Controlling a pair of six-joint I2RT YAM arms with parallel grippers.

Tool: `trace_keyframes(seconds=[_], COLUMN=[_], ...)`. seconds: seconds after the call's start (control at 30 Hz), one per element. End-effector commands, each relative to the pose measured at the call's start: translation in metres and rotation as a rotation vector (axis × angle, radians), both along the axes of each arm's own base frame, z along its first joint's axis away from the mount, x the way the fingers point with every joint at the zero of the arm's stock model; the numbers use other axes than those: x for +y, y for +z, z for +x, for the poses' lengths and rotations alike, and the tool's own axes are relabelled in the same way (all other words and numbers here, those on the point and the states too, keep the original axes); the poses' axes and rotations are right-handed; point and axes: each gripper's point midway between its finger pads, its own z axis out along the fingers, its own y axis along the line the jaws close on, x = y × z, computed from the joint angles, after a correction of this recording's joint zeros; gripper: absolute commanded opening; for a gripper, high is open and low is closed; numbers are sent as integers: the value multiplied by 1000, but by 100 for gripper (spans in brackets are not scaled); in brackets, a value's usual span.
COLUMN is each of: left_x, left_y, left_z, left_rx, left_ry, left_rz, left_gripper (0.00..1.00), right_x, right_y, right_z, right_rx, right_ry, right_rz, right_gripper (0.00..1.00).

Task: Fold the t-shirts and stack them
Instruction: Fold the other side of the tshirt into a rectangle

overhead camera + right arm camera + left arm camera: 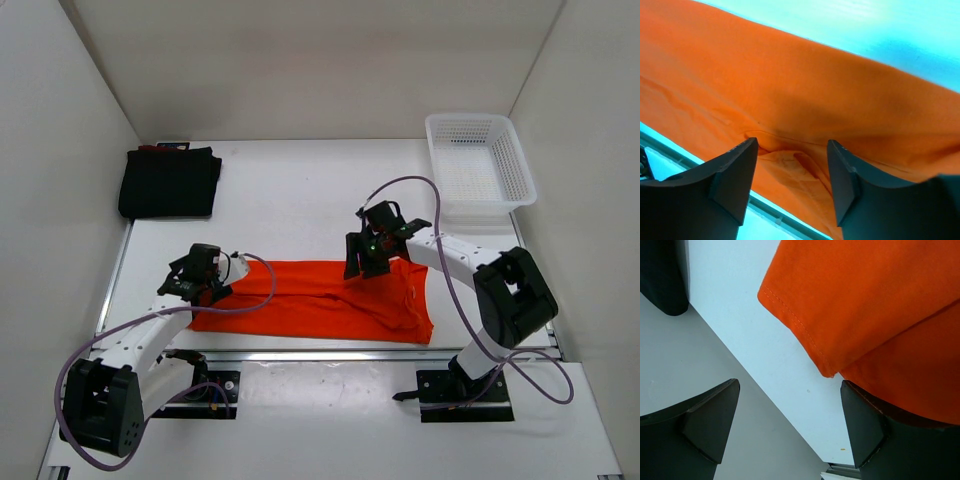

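White tabletop (300,190), walled in by pale panels, carries the orange t-shirt (320,300), which we take as our landmark near the front edge. It lies flat as a long band, folded lengthwise, smooth at its left end and creased toward its right. A stitched hem (795,325) runs along one corner. We see the left gripper (208,288) at the shirt's left end, jaws spread wide and holding nothing. The right gripper (366,266) hangs over the shirt's far edge, right of its middle, fingers parted above the cloth without pinching it. A folded black t-shirt (170,182) sits well beyond the left end, a white basket (518,165) beyond the right.
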Motion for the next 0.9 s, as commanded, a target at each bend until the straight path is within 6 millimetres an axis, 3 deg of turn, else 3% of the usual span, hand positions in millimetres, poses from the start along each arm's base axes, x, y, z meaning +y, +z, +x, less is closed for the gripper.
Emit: trace_keyframes(seconds=[0.0, 0.17, 0.27, 0.37, 0.43, 0.53, 0.63, 0.77, 0.87], left_x=[4, 2, 2, 2, 2, 3, 2, 2, 2], left_y=[0, -4, -2, -2, -1, -3, -1, -1, -1], left_z=[-4, -4, -2, -1, 2, 1, 3, 4, 5], left_rx=[-15, -7, -13, -17, -23, -25, -33, -36, -39], left_ry=[33, 21, 14, 6, -1, -1, -7, -12, -17], left_rz=[-11, -10, -2, 10, 11, 15, 21, 28, 28], left_gripper=[92, 93, 93, 93, 93, 93, 93, 93, 93], right_x=[13, 14, 19, 22, 23, 25, 27, 34, 37], right_y=[-1, -22, -19, -10, -3, 5, -1, -11, -16], right_z=[-4, -33, -41, -44, -47, -59, -82, -113, -118], right_rx=[-6, 92, 93, 84, 74, 57, 91, 131, 158], right_ry=[61, 87, 106, 105, 107, 153, 224, 377, 423], right_rz=[22, 25, 54, 94, 112, 137, 141, 136, 116], right_gripper=[51, 46, 36, 10, 5, 3, 4, 14, 21])
